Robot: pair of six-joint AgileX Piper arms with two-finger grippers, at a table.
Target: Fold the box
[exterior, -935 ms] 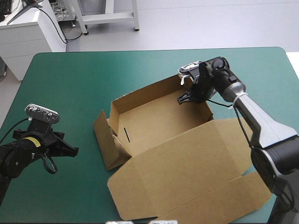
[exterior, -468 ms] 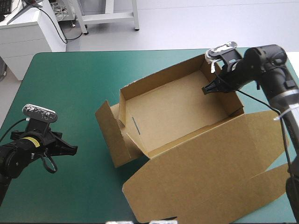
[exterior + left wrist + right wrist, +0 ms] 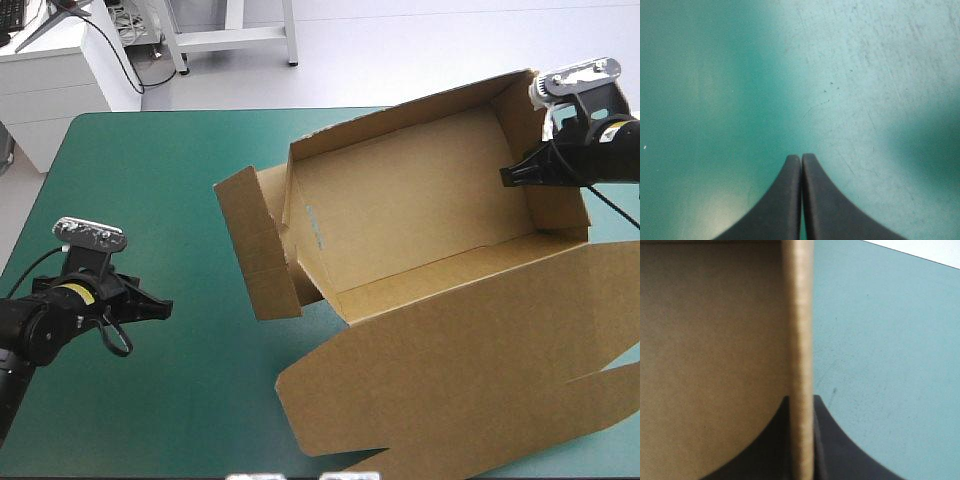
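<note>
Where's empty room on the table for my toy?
The teal-green table cover is bare at its far left corner and between the black left gripper and the lid of the brown cardboard box. The box crowds the right half.

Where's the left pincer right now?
High view: the left arm's black fin-fingered pincer, shut, is over bare teal-green table cover near the left edge, apart from the brown cardboard box.

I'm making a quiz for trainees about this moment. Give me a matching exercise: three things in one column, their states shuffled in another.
Things:
1. left gripper
2. right gripper
3. lid

States:
A. shut on a wall of the box
B. shut on nothing, over the bare teal-green cover
C. open, spread out wide

Pairs: 1-B, 2-A, 3-C
</note>
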